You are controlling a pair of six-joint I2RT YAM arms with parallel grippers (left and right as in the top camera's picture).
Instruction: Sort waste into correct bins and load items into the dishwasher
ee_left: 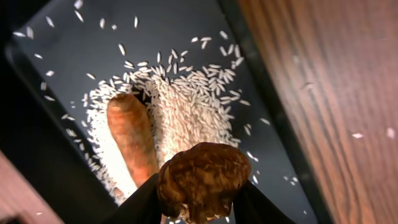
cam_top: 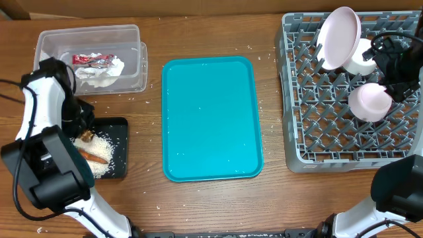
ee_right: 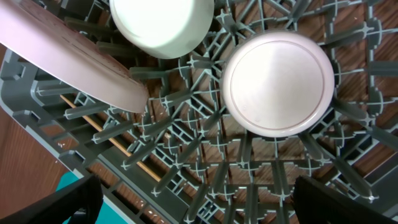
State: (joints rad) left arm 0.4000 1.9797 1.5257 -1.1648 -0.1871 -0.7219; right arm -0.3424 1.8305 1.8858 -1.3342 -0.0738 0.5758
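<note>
My left gripper (ee_left: 199, 202) is opening around the small brown food lump (ee_left: 202, 180) just above the flat black tray (ee_left: 155, 37), where white rice (ee_left: 186, 106) and the orange-brown sausage stick (ee_left: 130, 134) lie. From overhead the left gripper (cam_top: 82, 129) is over that tray (cam_top: 119, 125). The clear tub (cam_top: 89, 39) holds the red-and-silver wrapper (cam_top: 89, 60) and white napkins (cam_top: 106, 73). My right gripper (ee_right: 199, 199) is open and empty above the grey dish rack (cam_top: 330, 132), near the upturned pink bowl (ee_right: 277, 84), a pale green-white bowl (ee_right: 161, 25) and the leaning plate (ee_right: 62, 56).
The teal tray (cam_top: 211, 119) lies between the black tray and the rack. A thin wooden stick (ee_right: 112, 140) lies under the rack's lattice. Loose rice grains are scattered on the wooden table around the trays.
</note>
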